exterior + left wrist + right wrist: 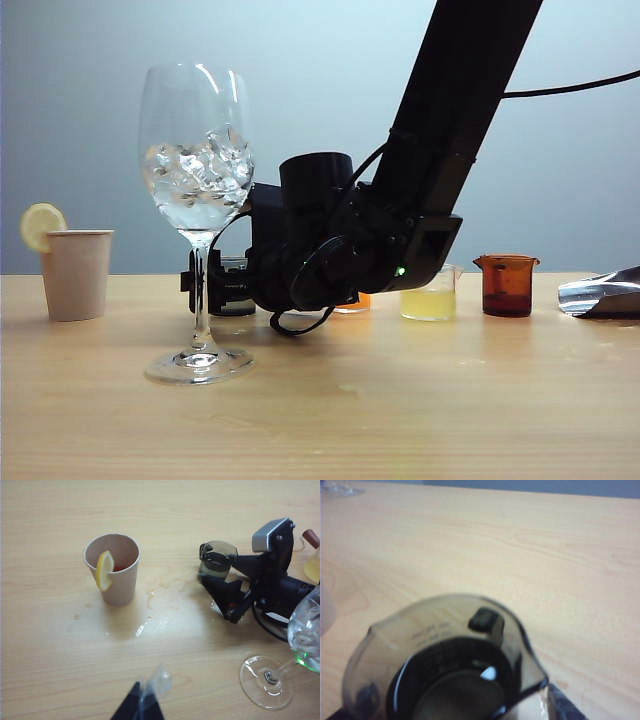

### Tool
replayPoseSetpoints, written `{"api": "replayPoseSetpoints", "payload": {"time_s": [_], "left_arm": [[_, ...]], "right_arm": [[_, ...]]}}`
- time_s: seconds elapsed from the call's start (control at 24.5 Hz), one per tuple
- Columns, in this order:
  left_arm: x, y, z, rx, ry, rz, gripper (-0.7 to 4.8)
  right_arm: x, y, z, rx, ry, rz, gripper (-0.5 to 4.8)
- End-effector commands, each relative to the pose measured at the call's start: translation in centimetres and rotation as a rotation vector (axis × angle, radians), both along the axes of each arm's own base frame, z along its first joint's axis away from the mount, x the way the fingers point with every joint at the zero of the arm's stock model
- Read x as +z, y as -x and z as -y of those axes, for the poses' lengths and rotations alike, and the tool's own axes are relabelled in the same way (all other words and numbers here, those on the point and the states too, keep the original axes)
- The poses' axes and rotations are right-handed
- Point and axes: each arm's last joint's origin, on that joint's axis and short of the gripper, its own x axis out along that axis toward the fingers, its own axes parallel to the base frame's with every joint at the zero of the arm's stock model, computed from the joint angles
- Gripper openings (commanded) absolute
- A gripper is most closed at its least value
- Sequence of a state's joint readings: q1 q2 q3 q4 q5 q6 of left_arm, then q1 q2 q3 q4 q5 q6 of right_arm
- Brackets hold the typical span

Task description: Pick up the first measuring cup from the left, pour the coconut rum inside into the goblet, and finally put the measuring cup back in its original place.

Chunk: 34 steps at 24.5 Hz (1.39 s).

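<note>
Exterior view: the right gripper [215,283] sits low on the wooden table [420,400], just behind the stem of the goblet [197,165], with the first measuring cup [236,268] standing between its fingers, left of the other small beakers. The left wrist view shows the right gripper [220,577] with jaws spread either side of the smoky-grey cup [217,560], which stands upright on the table; whether a pad touches its wall cannot be told. The left gripper [147,697] hangs nearer the camera, well apart from the cups, its tips together around what looks like a scrap of clear film.

The right wrist view looks down into the measuring cup [445,665]: thin translucent plastic, printed graduation marks, flared rim and a pointed spout. Liquid shows inside, so it has some weight and could spill, tip or skate on the smooth tabletop if nudged. A hold on the straight wall below the flare, away from the spout, looks safest.

The goblet is thin clear glass on a slender stem and round foot [199,366], its bowl loaded with ice and clear liquid, top-heavy and fragile. A tan paper cup [76,272] with a lemon slice [41,222] stands far left; a pale yellow beaker [429,296] and an amber-brown beaker [506,285] stand right.
</note>
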State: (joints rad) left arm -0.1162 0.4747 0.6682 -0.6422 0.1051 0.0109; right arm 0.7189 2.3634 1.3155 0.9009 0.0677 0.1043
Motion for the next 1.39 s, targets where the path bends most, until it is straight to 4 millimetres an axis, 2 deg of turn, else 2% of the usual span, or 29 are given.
{"api": "replayPoseSetpoints", "payload": {"time_s": [0.04, 0.37, 0.49, 0.65, 0.86, 1.06, 1.14, 1.3, 1.39], "left_arm": [[0.1, 0.0, 0.0, -0.006, -0.004, 0.012, -0.06], [0.1, 0.0, 0.1, -0.025, -0.004, 0.013, -0.06], [0.2, 0.2, 0.6, -0.227, 0.041, 0.022, -0.06], [0.2, 0.2, 0.7, -0.247, 0.050, 0.020, -0.05], [0.2, 0.3, 0.7, -0.247, 0.051, 0.016, -0.06], [0.2, 0.3, 0.7, -0.255, 0.055, 0.015, -0.06], [0.2, 0.4, 0.9, -0.307, 0.080, 0.014, -0.06], [0.5, 0.4, 0.9, -0.295, 0.107, 0.010, -0.05], [1.5, 0.7, 0.9, -0.295, 0.119, 0.038, -0.05]], "right_arm": [[0.0, -0.1, -0.3, 0.000, -0.012, 0.002, 4.30], [-0.4, -0.3, -1.0, -0.003, -0.063, -0.044, 4.26], [-0.5, -0.4, -0.9, -0.008, -0.061, -0.041, 4.18], [-0.5, -0.4, -0.9, -0.009, -0.058, -0.039, 3.09], [-0.5, -0.3, -1.0, -0.001, -0.024, -0.014, 1.33], [0.2, -0.4, -0.9, 0.012, -0.005, 0.016, 1.33], [1.4, -0.4, -0.8, 0.011, -0.018, 0.031, 1.35], [3.5, -0.6, -0.4, 0.009, -0.032, 0.047, 1.35], [4.6, -0.9, 0.0, 0.008, -0.043, 0.065, 1.34]]}}
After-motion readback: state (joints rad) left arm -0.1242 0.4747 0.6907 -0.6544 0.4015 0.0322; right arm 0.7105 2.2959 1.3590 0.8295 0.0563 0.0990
